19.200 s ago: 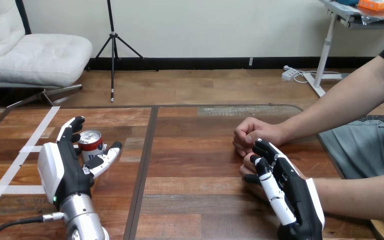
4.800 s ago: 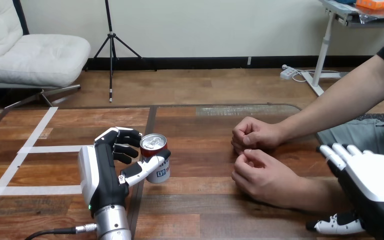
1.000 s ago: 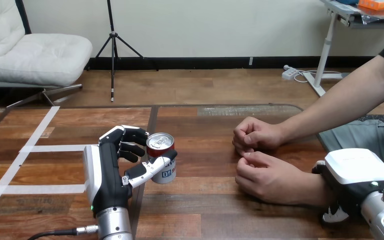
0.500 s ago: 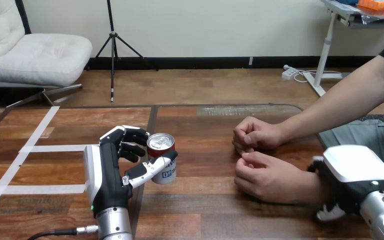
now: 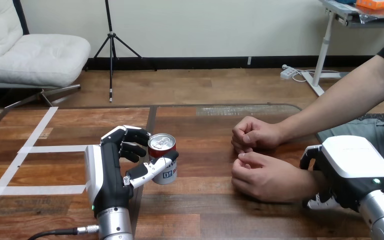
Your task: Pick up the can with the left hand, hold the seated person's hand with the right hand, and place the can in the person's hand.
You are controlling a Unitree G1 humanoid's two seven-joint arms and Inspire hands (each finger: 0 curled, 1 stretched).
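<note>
Can (image 5: 163,159) — upright, left of centre over the tabletop (image 5: 205,210); cannot tell whether it rests or is lifted.
Left hand (image 5: 111,170): fingers and thumb curled round the can's sides.
Right hand (image 5: 349,167) — near right, fingers arched over and thumb under the person's wrist (image 5: 307,182), clasping it.
Person's near hand (image 5: 260,175): loose fist on the tabletop.
Person's far hand (image 5: 252,134): loose fist just beyond.

The left hand (image 5: 111,172) has its fingers and thumb curled round the upright can (image 5: 162,160) at the middle of the wooden worktop (image 5: 205,215). The right hand (image 5: 347,172) sits over the wrist (image 5: 314,184) of the person's nearer hand (image 5: 262,177), fingers curled round it. The person's farther hand (image 5: 252,134) rests just beyond, loosely closed
</note>
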